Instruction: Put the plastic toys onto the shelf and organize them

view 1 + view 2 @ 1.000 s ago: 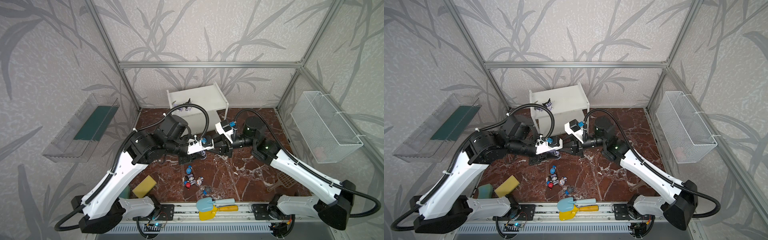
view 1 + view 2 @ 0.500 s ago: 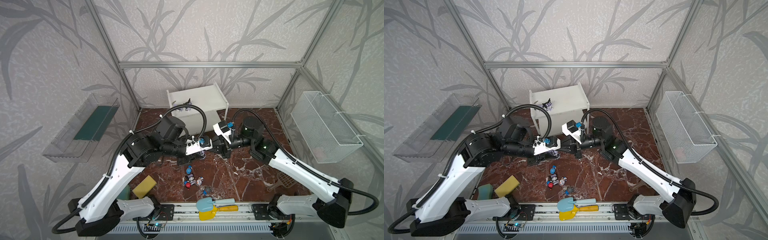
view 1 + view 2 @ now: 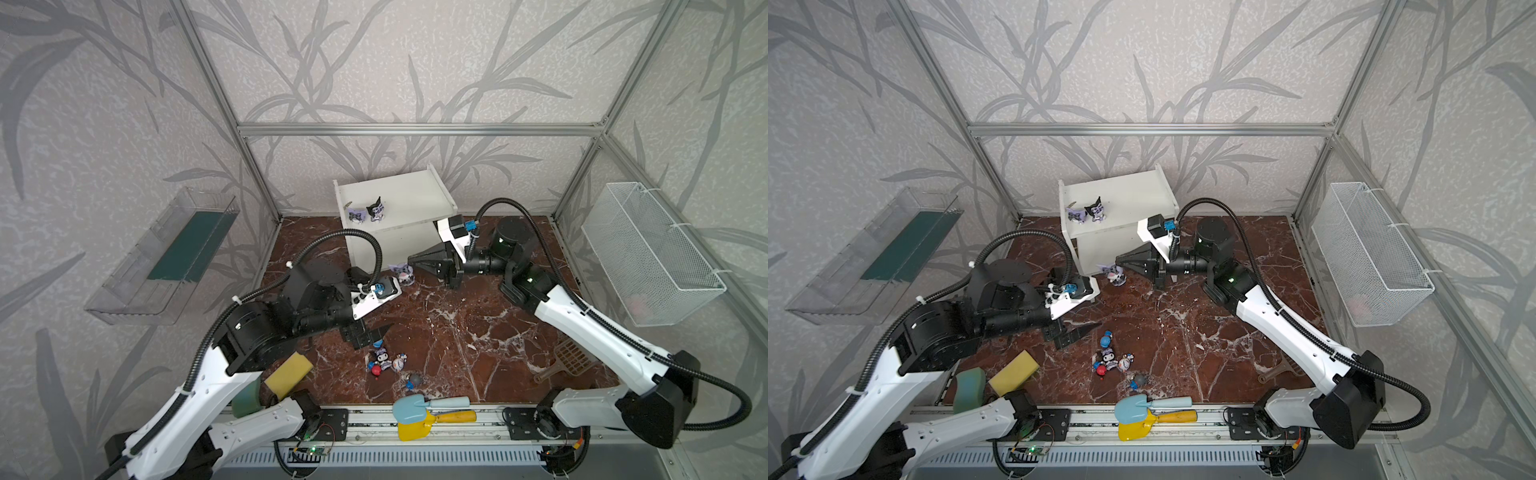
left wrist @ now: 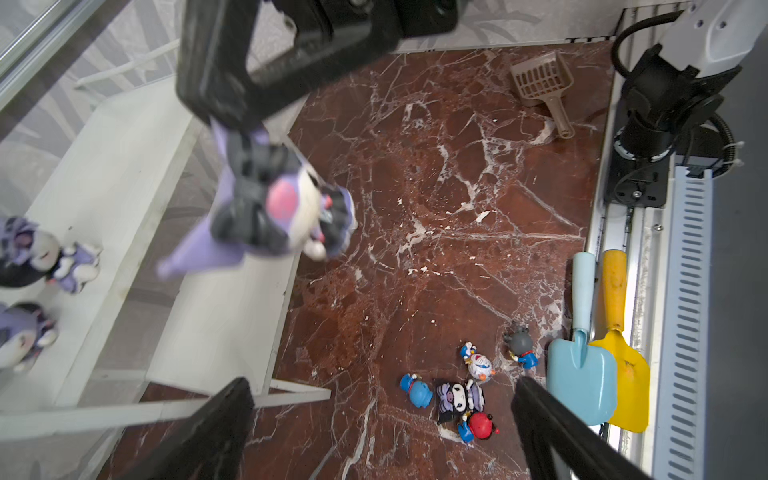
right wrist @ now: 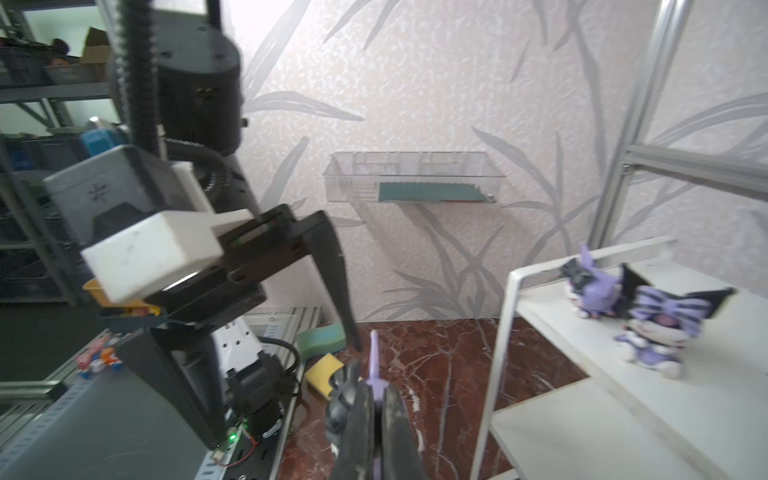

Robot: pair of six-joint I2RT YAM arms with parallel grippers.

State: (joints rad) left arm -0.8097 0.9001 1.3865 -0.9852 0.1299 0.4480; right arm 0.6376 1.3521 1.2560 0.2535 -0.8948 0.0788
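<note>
Right pincer [image 3: 412, 262] is clamped on a purple figurine [image 3: 405, 274] at the shelf's [image 3: 415, 195] near side; left pincer [image 3: 374, 334] stands wide apart, beside small toys [image 3: 386, 361] on the bench [image 3: 478, 332]

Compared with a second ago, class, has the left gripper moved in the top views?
Yes. The left gripper has pulled back from the shelf toward the front rail, jaws now open, leaving the purple figurine with the right gripper.
</note>
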